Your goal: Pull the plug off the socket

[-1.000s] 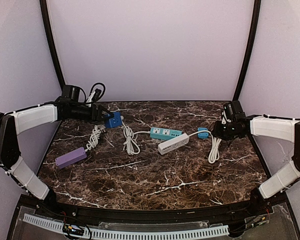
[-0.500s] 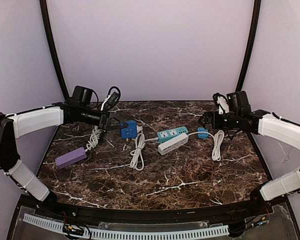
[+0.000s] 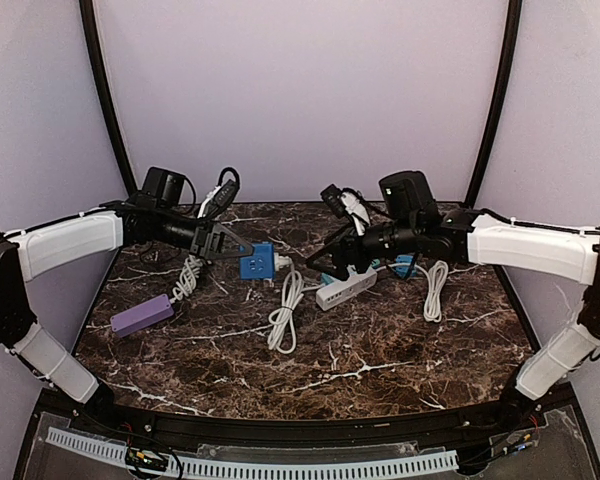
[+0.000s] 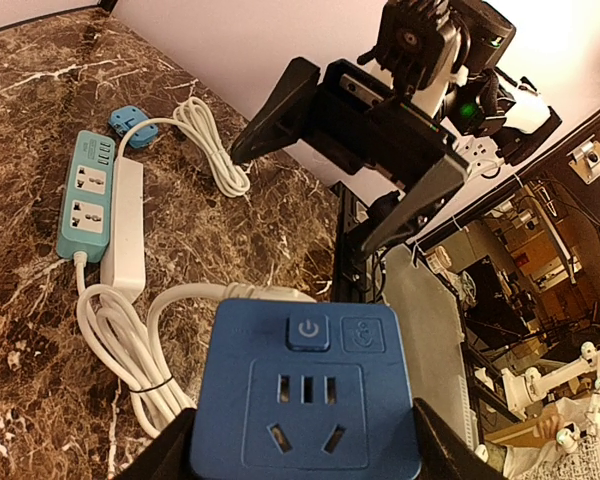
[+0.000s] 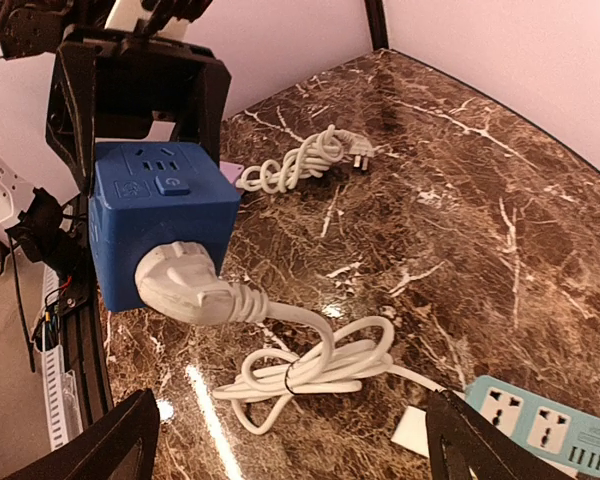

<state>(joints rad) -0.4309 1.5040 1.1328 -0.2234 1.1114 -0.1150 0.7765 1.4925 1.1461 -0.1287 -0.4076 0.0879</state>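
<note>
The left fingers [image 4: 165, 455] pinch the blue cube socket [image 5: 150, 220] by two opposite sides and hold it over the left half of the marble desk [image 3: 380, 350], apparently lifted clear of it. Its face with the power button is turned toward the left wrist camera. The white plug [image 5: 185, 285] sits in the side face that looks toward the other arm, and its white cord [image 5: 320, 370] droops down to a tied coil on the desk. The right fingers [image 4: 280, 110] are spread wide and hang in the air near the socket, pointed at it but touching nothing. The step in hand looks to be the approach to the plug, with the pull itself not yet begun. In the right wrist view the plug lies left of the middle of the gap, so the right arm should probably shift until the plug body is centred between the fingers. It can then close on the thick moulded head rather than the thin cord, which would likely bend or slip. The pull ought to run straight out along the pins, away from the socket face, while the left fingers brace the cube squarely. A sideways tug could twist the cube in its pinch. The teal power strip [image 4: 85, 200] and the white power strip [image 4: 120, 240] lie close below the right arm, so it is best kept high.
</note>
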